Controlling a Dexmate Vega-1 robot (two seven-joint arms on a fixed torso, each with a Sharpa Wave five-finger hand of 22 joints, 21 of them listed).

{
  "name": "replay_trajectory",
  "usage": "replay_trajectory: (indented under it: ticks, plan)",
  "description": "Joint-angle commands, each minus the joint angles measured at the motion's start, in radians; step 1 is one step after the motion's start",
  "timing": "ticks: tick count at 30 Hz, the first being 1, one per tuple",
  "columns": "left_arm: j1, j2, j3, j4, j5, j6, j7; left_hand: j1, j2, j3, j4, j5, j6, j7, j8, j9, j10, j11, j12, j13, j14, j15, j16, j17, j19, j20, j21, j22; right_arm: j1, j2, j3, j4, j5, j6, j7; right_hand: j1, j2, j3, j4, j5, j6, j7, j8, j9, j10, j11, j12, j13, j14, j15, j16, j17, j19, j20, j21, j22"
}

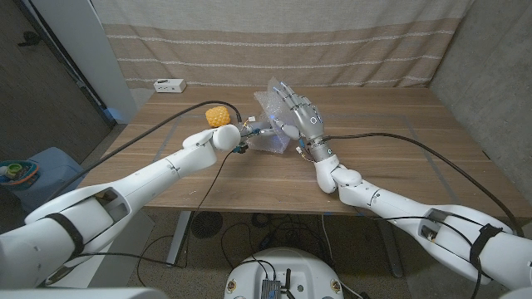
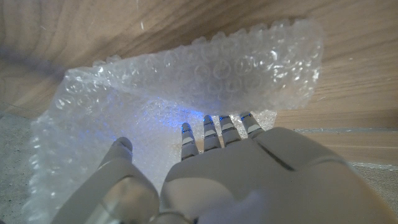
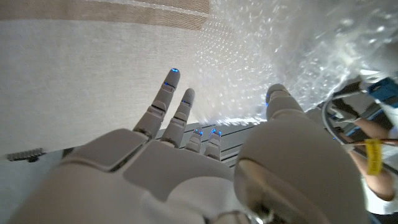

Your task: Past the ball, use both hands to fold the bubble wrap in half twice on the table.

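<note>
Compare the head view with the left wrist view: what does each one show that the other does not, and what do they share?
Head view alone: the yellow ball, a white box at the table's far edge, the striped curtain, and the right hand raised with fingers spread at the bubble wrap. Left wrist view alone: the wrap's individual bubbles and the left hand's fingertips against the sheet. Shared: the bubble wrap and the wooden table.

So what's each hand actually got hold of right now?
Both hands are at the bubble wrap. The right hand seems to lift its far side; the left hand touches the sheet, but a grip cannot be told.
</note>
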State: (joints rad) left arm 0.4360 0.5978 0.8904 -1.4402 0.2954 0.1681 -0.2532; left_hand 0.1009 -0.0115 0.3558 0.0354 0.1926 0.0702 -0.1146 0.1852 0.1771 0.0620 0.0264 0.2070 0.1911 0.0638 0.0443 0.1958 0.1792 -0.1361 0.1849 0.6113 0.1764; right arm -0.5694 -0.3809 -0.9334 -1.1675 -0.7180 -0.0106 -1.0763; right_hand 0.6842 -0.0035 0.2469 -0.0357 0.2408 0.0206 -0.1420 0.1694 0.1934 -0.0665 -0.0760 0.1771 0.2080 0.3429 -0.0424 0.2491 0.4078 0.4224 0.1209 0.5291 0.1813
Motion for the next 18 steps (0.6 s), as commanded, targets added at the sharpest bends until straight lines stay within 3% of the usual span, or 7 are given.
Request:
replay_trajectory:
  ticks: [1, 4, 8, 11, 13, 15, 18]
  plan:
    - [-0.012, -0.012, 0.008, 0.021, 0.000, -0.012, -0.002, -0.010, 0.002, -0.009, 0.001, 0.005, 0.006, 0.000, 0.003, 0.002, -0.006, 0.003, -0.003, 0.001, -0.004, 0.004, -0.003, 0.002, 0.022, 0.024, -0.002, 0.002, -0.154, 0.073, 0.205, -0.211, 0.412, -0.076, 0.213, -0.039, -0.005, -0.027, 0.009, 0.011, -0.081, 0.023, 0.002, 0.002, -0.071, 0.039, 0.003, 0.000, -0.064, -0.033, -0.020, 0.013, -0.021, 0.039, -0.019, 0.002]
    - [-0.013, -0.013, 0.008, 0.024, -0.001, -0.014, 0.000, -0.013, 0.002, -0.010, 0.002, 0.006, 0.004, -0.001, 0.002, 0.002, -0.004, 0.004, -0.002, 0.001, -0.003, 0.004, -0.002, 0.002, 0.024, 0.023, -0.004, 0.002, -0.172, 0.067, 0.224, -0.260, 0.478, -0.122, 0.300, -0.075, -0.015, -0.055, 0.018, 0.008, -0.157, 0.065, 0.002, 0.003, -0.132, 0.077, 0.006, 0.002, -0.117, 0.010, -0.035, 0.020, -0.060, 0.062, -0.046, 0.002]
    - [-0.012, -0.014, 0.006, 0.022, -0.001, -0.014, 0.005, -0.016, 0.002, -0.012, 0.003, 0.007, 0.000, 0.000, 0.000, 0.002, -0.005, 0.004, -0.002, 0.001, -0.003, 0.002, -0.002, 0.002, 0.025, 0.024, -0.006, 0.002, -0.175, 0.044, 0.227, -0.283, 0.540, -0.132, 0.409, -0.108, -0.028, -0.082, 0.027, 0.003, -0.150, 0.114, 0.025, 0.004, -0.103, 0.112, 0.034, 0.004, -0.134, 0.027, -0.038, 0.016, -0.063, 0.030, -0.062, 0.001]
    - [-0.013, -0.013, 0.006, 0.022, -0.001, -0.015, 0.006, -0.017, 0.002, -0.012, 0.004, 0.007, 0.000, 0.000, 0.000, 0.002, -0.005, 0.002, -0.002, 0.001, -0.003, 0.002, -0.002, 0.002, 0.025, 0.023, -0.007, 0.002, -0.171, 0.027, 0.225, -0.309, 0.572, -0.178, 0.485, -0.029, 0.065, -0.034, -0.010, 0.003, 0.007, 0.111, 0.073, 0.002, 0.080, 0.117, 0.085, 0.000, -0.062, 0.020, -0.012, -0.011, -0.005, -0.011, -0.065, -0.002]
    - [-0.013, -0.013, 0.006, 0.021, -0.001, -0.016, 0.007, -0.018, 0.002, -0.013, 0.004, 0.008, 0.000, 0.000, 0.001, 0.002, -0.006, 0.002, -0.002, 0.001, -0.002, 0.002, -0.002, 0.002, 0.026, 0.023, -0.008, 0.002, -0.169, 0.023, 0.222, -0.297, 0.577, -0.157, 0.493, 0.012, 0.181, 0.024, -0.015, -0.015, 0.109, 0.082, 0.093, 0.000, 0.160, 0.085, 0.094, -0.003, -0.047, 0.002, -0.005, -0.022, -0.009, -0.036, -0.081, -0.001]
    - [-0.013, -0.013, 0.005, 0.021, -0.002, -0.019, 0.008, -0.020, 0.002, -0.014, 0.005, 0.008, 0.000, 0.000, 0.001, 0.002, -0.005, 0.004, -0.002, 0.001, -0.002, 0.001, -0.002, 0.002, 0.027, 0.023, -0.009, 0.002, -0.165, 0.016, 0.220, -0.305, 0.589, -0.167, 0.521, 0.015, 0.213, 0.087, 0.014, -0.041, 0.249, 0.068, 0.123, -0.001, 0.284, 0.073, 0.118, -0.004, -0.016, -0.025, 0.006, -0.032, -0.010, -0.053, -0.091, 0.000]
    - [-0.007, -0.008, -0.001, 0.008, -0.001, -0.027, 0.021, -0.021, 0.005, -0.014, 0.006, 0.010, 0.016, 0.008, 0.007, 0.002, -0.001, 0.001, 0.000, 0.001, -0.001, 0.001, -0.002, 0.002, 0.029, 0.023, -0.013, 0.002, -0.157, 0.003, 0.206, -0.308, 0.574, -0.171, 0.534, 0.009, 0.213, 0.154, 0.055, -0.052, 0.368, 0.083, 0.144, -0.001, 0.357, 0.077, 0.123, -0.006, 0.015, -0.033, 0.016, -0.039, -0.007, -0.057, -0.097, 0.001]
